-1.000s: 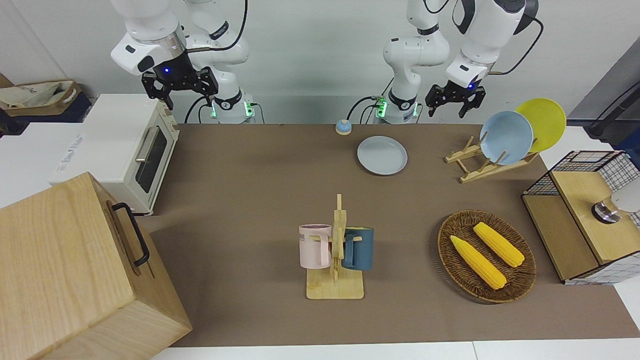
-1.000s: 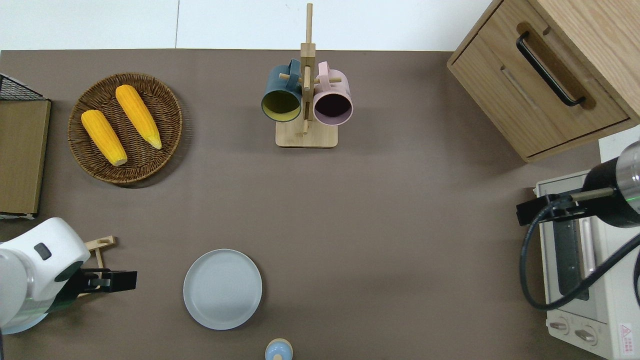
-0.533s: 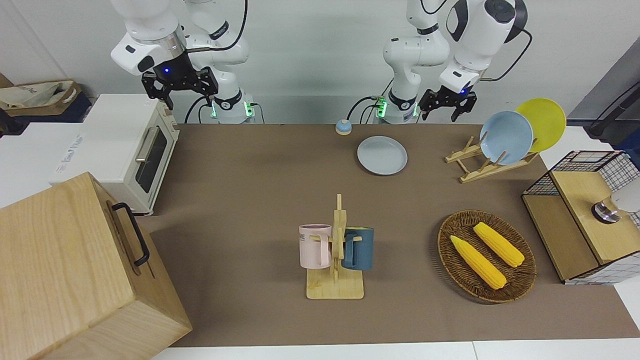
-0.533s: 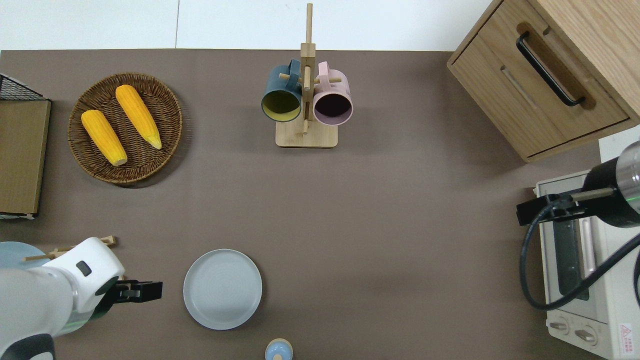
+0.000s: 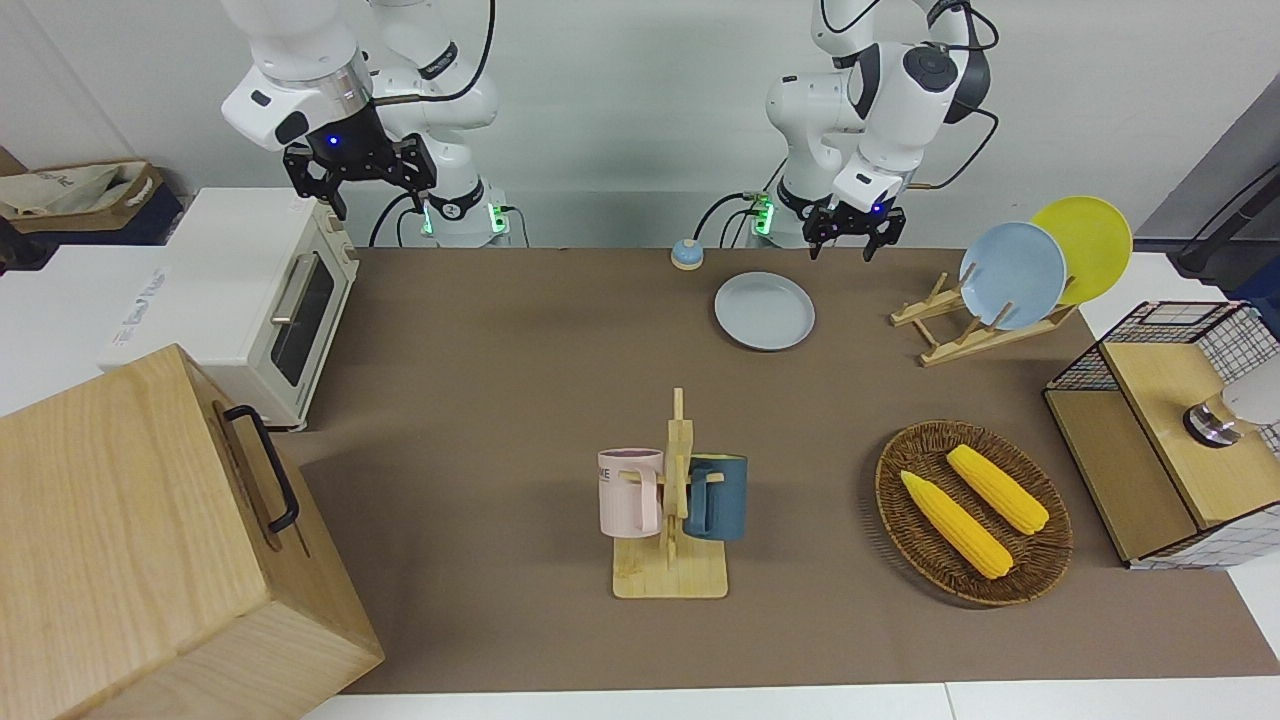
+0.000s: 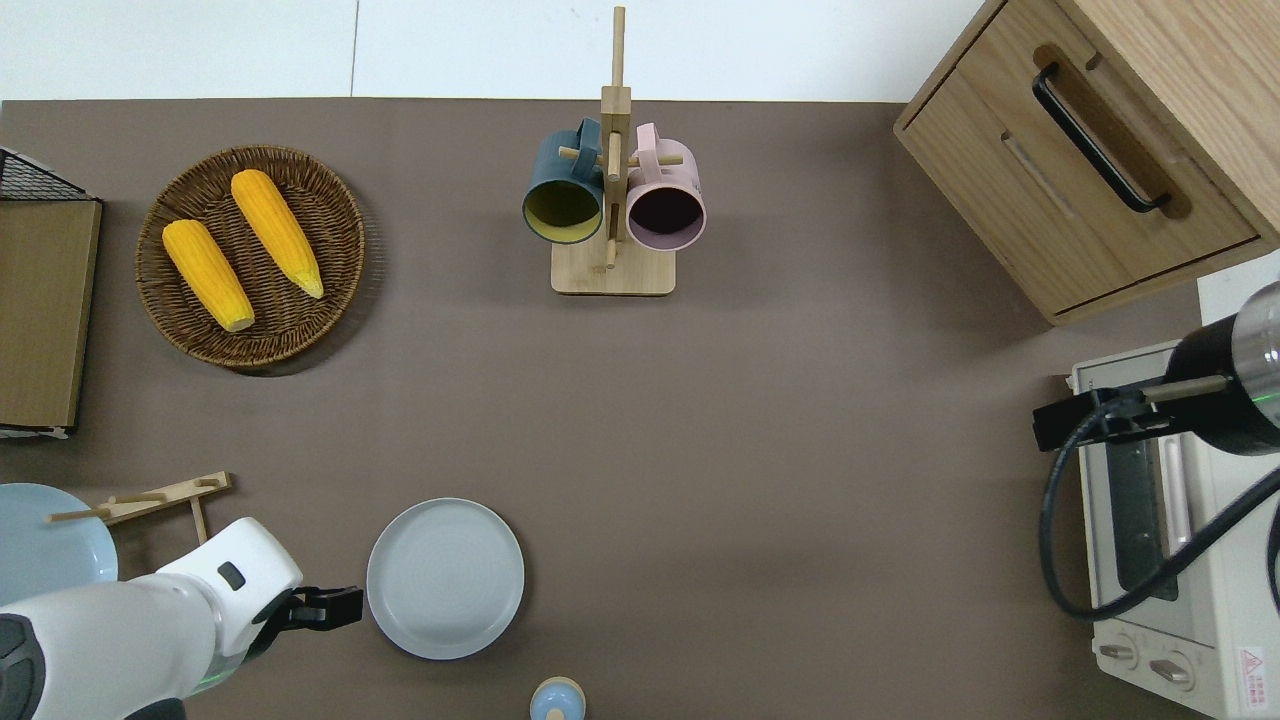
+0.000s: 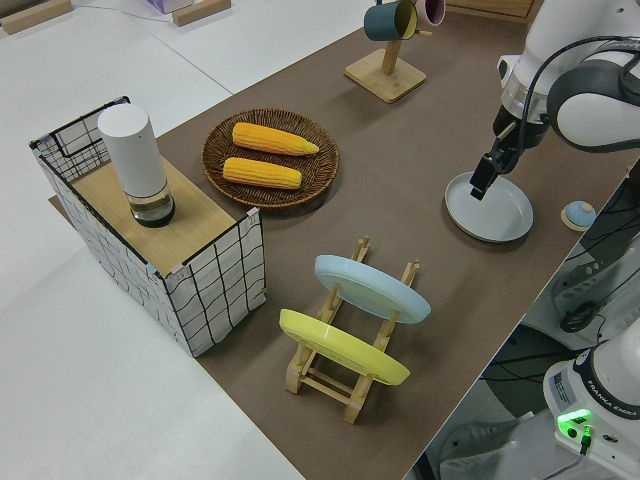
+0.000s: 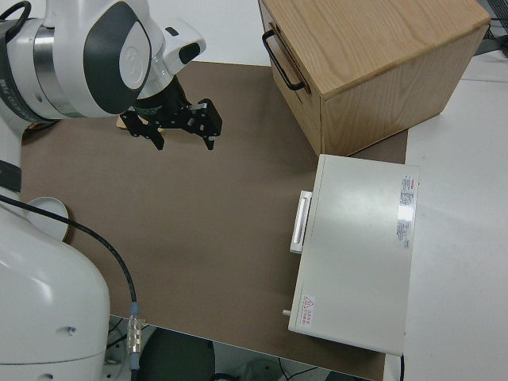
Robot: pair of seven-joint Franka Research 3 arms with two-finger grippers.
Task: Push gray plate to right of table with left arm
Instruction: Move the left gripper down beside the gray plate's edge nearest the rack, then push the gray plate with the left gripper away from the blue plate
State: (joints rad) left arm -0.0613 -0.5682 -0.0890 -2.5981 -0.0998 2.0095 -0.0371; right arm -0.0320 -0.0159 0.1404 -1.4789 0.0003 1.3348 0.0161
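**Left gripper just beside the plate**

While I watch the overhead feed, the left gripper (image 6: 335, 606) sits in the lower left of the frame, just beside the plate's (image 6: 445, 578) rim on the left arm's end. I cannot tell whether it touches that rim or is a little apart from it. In the front feed the same gripper (image 5: 846, 243) hangs at upper right of centre, its two fingers spread apart with nothing between them. The left side feed shows it (image 7: 482, 180) tilted down over the plate's edge (image 7: 490, 208), above the table (image 7: 430, 150).

The plate (image 5: 764, 311) lies flat on the table (image 5: 500, 400), in the upper middle of the front frame. A small blue bell (image 5: 686, 254) stands near it, closer to the robots. The rack (image 5: 965, 330) with a blue plate (image 5: 1012, 275) and a yellow plate (image 5: 1085, 240) is at the right of that frame. Lower down I see the mug stand (image 5: 671, 520) in the centre and the corn basket (image 5: 972, 512) to its right.

The right arm is parked; its gripper (image 5: 360, 170), at the upper left of the front frame, is spread wide and empty.
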